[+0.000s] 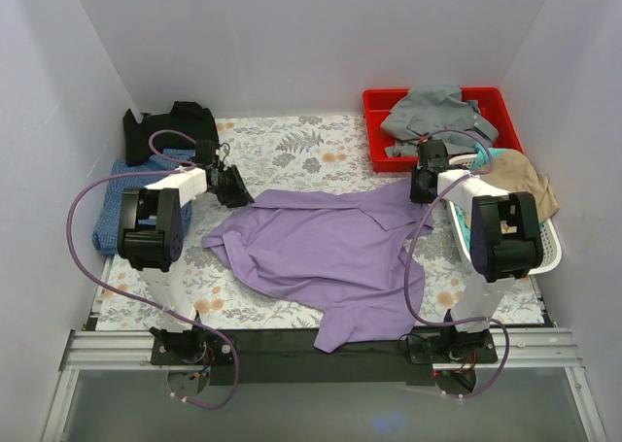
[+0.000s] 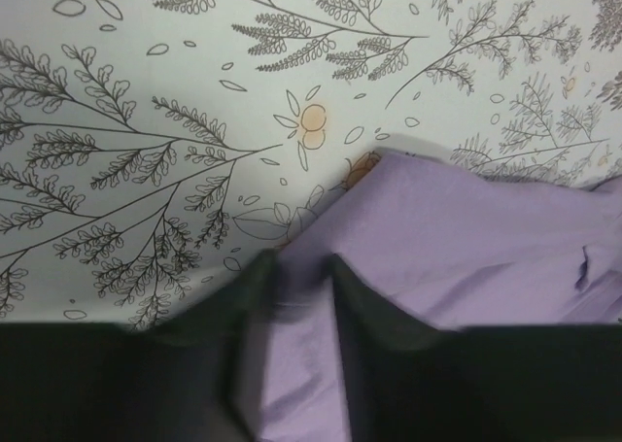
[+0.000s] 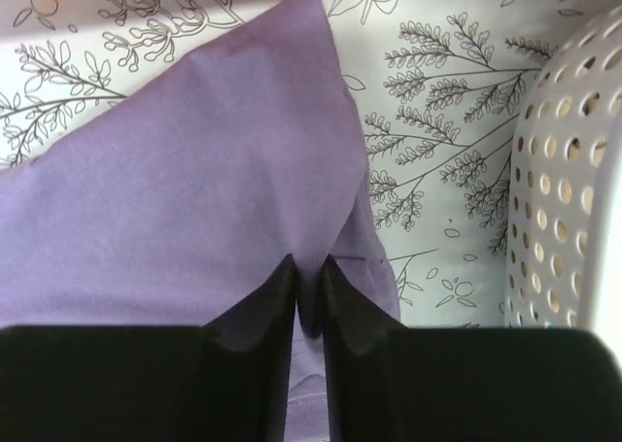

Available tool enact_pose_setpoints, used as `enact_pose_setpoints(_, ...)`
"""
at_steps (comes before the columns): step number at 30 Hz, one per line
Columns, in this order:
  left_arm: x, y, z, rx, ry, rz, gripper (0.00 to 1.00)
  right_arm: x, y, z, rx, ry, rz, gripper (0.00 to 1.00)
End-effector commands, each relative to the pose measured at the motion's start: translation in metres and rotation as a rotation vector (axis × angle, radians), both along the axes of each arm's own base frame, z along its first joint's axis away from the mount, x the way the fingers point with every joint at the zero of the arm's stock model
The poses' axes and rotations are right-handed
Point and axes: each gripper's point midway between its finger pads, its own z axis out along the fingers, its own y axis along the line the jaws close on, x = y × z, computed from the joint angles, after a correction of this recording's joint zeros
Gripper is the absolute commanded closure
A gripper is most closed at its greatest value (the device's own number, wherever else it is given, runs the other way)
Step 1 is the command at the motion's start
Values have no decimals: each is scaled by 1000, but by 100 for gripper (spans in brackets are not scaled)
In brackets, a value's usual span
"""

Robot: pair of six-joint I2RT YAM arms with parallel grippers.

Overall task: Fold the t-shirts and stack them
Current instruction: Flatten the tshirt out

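A lilac t-shirt [image 1: 330, 248] lies crumpled across the middle of the floral table cover. My left gripper [image 1: 240, 193] is at its far left corner; in the left wrist view its blurred jaws [image 2: 301, 267] stand apart over the lilac cloth [image 2: 466, 238] with the cloth's edge between them. My right gripper [image 1: 420, 193] is at the far right corner, and its jaws [image 3: 309, 265] are pinched on a fold of the lilac cloth [image 3: 175, 189]. A black t-shirt [image 1: 180, 121] lies at the back left. A blue checked t-shirt [image 1: 115, 204] lies folded at the left edge.
A red bin [image 1: 379, 102] at the back right holds grey clothes [image 1: 432, 117]. A white perforated basket [image 1: 549, 253] [image 3: 564, 170] with tan cloth [image 1: 525, 175] stands along the right side, close beside my right arm. White walls enclose the table.
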Motion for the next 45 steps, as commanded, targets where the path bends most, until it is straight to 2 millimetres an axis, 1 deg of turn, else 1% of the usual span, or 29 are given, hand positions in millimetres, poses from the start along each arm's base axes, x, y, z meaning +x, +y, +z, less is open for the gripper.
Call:
enact_pose_setpoints(1,-8,1,4,7,8,-13,82,11,5,20,37,-64,14,83)
enact_pose_setpoints(2,-8,1,6,8,5,-9,98,10,7,26,48,-81,24,87)
enact_pose_setpoints(3,-7,1,8,6,-1,-9,100,11,8,31,48,-95,24,88)
enact_pose_setpoints(4,-5,2,11,11,-9,-6,100,8,7,32,45,-97,24,88)
enact_pose_setpoints(6,-4,3,15,19,-18,-3,100,7,7,38,47,-111,29,94)
enact_pose_setpoints(8,-1,5,24,29,-39,-1,100,6,7,50,56,-144,31,95)
enact_pose_setpoints(9,-1,5,27,26,-45,-3,100,5,8,54,62,-154,38,99)
enact_pose_setpoints(12,3,8,45,43,-78,7,100,4,12,79,85,-215,52,99)
enact_pose_setpoints(14,7,10,70,53,-129,11,100,4,15,91,99,-244,67,99)
enact_pose_setpoints(16,9,11,89,56,-166,20,100,4,20,103,122,-271,96,99)
enact_pose_setpoints(17,12,11,109,55,-213,22,100,3,24,106,139,-276,109,99)
enact_pose_setpoints(20,14,12,138,61,-262,17,99,2,28,118,159,-306,136,99)
enact_pose_setpoints(22,9,9,143,50,-253,-9,94,3,32,124,172,-316,155,99)
enact_pose_setpoints(23,8,9,145,50,-249,-13,94,2,35,124,185,-314,168,99)
enact_pose_setpoints(26,4,8,134,52,-213,-31,92,1,39,125,206,-313,182,99)
enact_pose_setpoints(27,2,7,129,48,-202,-36,83,1,41,125,210,-312,187,99)
enact_pose_setpoints(29,1,6,124,40,-191,-42,72,1,40,124,208,-308,188,99)
enact_pose_setpoints(30,1,5,122,36,-191,-47,62,1,40,123,206,-306,190,99)
enact_pose_setpoints(31,0,5,121,38,-187,-55,64,0,40,123,206,-305,189,99)
enact_pose_setpoints(32,-2,3,123,28,-195,-68,75,0,40,123,205,-304,187,99)
enact_pose_setpoints(33,1,2,127,24,-223,-67,83,0,40,121,204,-301,189,99)
enact_pose_setpoints(34,-1,2,126,22,-231,-69,100,0,40,121,205,-297,188,99)
enact_pose_setpoints(36,1,4,133,30,-262,-58,100,0,41,119,209,-294,190,99)
enact_pose_setpoints(38,1,4,132,30,-263,-59,100,0,41,117,212,-287,193,99)
enact_pose_setpoints(39,1,2,129,22,-254,-67,94,0,42,116,213,-285,197,99)
enact_pose_setpoints(41,2,1,120,16,-225,-69,66,1,43,116,219,-283,198,99)
enact_pose_setpoints(42,3,-2,108,7,-193,-77,62,1,44,114,220,-277,201,99)
enact_pose_setpoints(44,5,-1,93,2,-155,-53,59,2,45,112,227,-271,203,99)
enact_pose_setpoints(45,11,-3,90,-11,-166,-34,57,2,48,110,235,-265,211,99)
